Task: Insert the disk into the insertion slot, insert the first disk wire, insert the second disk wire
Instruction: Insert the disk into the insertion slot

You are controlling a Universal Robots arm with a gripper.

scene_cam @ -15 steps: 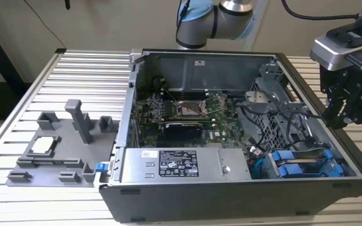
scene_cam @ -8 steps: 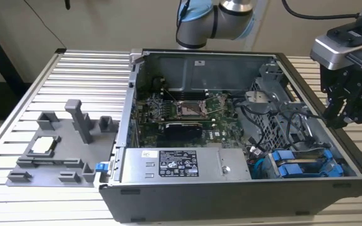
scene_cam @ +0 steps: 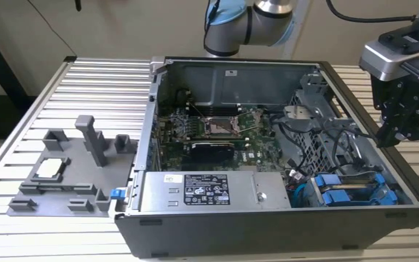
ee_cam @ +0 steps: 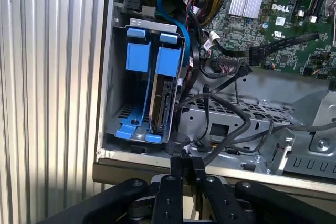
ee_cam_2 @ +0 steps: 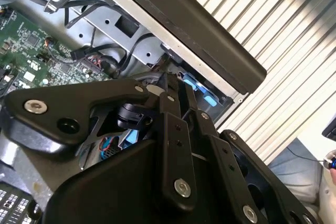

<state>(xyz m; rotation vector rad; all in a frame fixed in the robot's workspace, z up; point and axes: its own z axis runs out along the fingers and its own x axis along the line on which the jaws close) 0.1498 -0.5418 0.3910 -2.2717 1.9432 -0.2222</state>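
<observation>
Hand: you have the black two-finger hand (ee_cam: 182,167) nearly closed, a black cable between the fingertips. It hangs just outside the dark case side wall (ee_cam_2: 210,38).
Wires: loose black cables (ee_cam: 231,114) loop just past the wall, beside the cage. You can't tell whether any are plugged in.
Disk: the silver rectangular hard drive in a bright blue plastic carrier (ee_cam: 160,98) is seated in the grey perforated sheet-metal drive cage (ee_cam: 152,23), next to a second blue carrier (ee_cam: 138,56).
Beyond: green motherboard (ee_cam: 283,30).
Worktop: ribbed aluminium worktop (ee_cam: 47,77) under the case.
</observation>
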